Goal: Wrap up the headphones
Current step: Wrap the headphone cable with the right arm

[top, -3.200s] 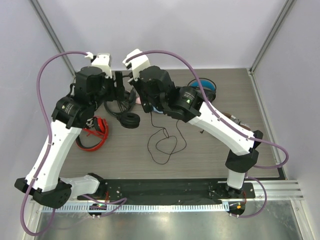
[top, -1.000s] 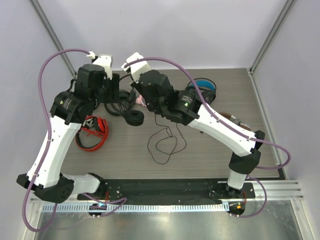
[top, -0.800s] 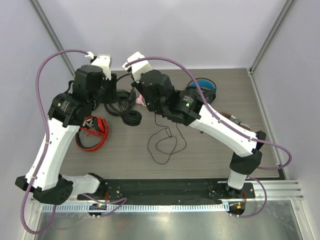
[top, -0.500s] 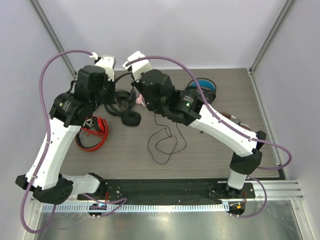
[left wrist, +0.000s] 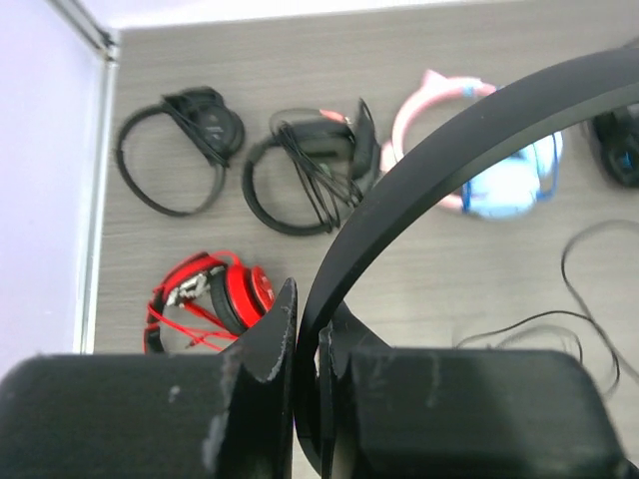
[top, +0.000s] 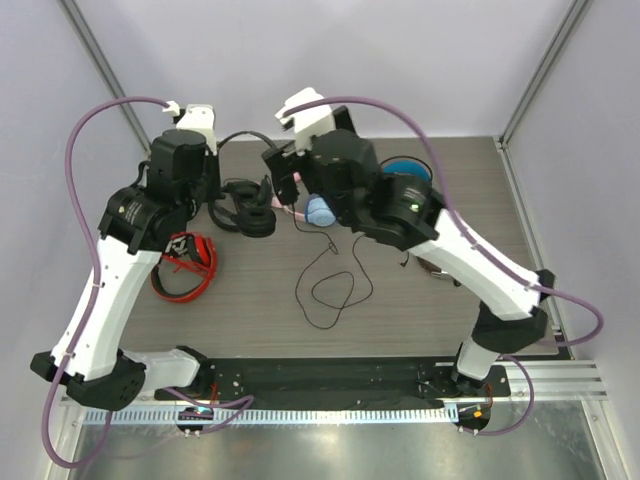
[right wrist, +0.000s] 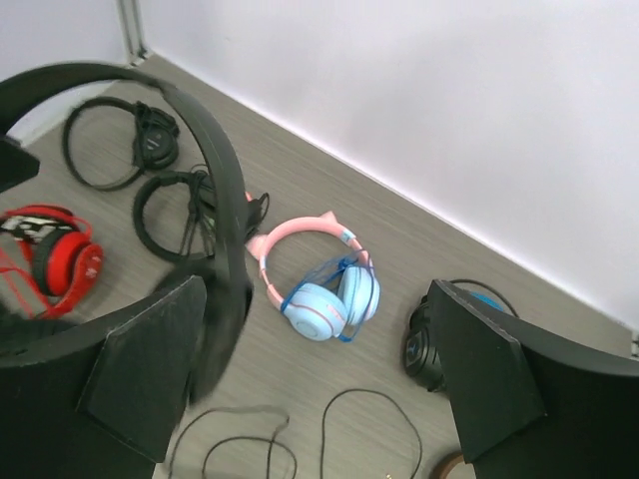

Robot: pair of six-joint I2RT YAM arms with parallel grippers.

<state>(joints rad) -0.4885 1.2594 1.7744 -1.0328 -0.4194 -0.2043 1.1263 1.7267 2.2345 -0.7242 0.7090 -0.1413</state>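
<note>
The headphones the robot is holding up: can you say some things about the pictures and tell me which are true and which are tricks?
1. The left gripper is pinching the thin black band of the headphones. True.
2. The right gripper is squeezed shut on the cable. False: its fingers are wide apart, not on the cable.
3. The pink-and-blue headphones lie on the table. True.
4. The red headphones are lifted in the air. False: they lie on the table.
5. The cable is all wound up. False: it lies in loose loops on the table.
</note>
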